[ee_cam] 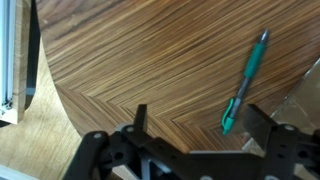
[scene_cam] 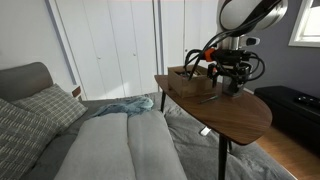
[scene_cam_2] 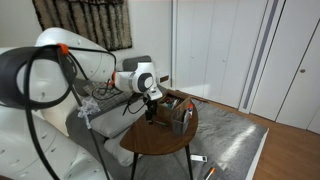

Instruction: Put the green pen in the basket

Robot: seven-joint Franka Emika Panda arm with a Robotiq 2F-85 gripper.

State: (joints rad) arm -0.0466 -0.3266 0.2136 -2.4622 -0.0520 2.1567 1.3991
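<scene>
Wrist view: the green pen (ee_cam: 245,80) lies flat on the wooden table (ee_cam: 150,50), far right, untouched. The gripper (ee_cam: 196,114) hangs over it, jaws spread wide. Light, stiff, slick plastic that probably rolls, so pinch it mid-barrel.

I work over a brown wooden side table (scene_cam: 235,112) with a rounded top on thin dark legs; in the wrist view its veneer (ee_cam: 150,60) runs in a herringbone grain. Below its edge I see pale wood flooring (ee_cam: 40,140). Beside the table lies a bed with a grey quilted cover (scene_cam: 120,145), and a crumpled light blue cloth (scene_cam: 125,105) lies on it near the table's edge. Two grey checked pillows (scene_cam: 45,105) lean against a grey padded headboard (scene_cam: 25,78). White panelled closet doors (scene_cam: 110,45) fill the wall behind. A dark low cabinet (scene_cam: 295,105) stands under a window (scene_cam: 305,20). In an exterior view a patterned dark tapestry (scene_cam_2: 80,22) hangs behind me.
</scene>
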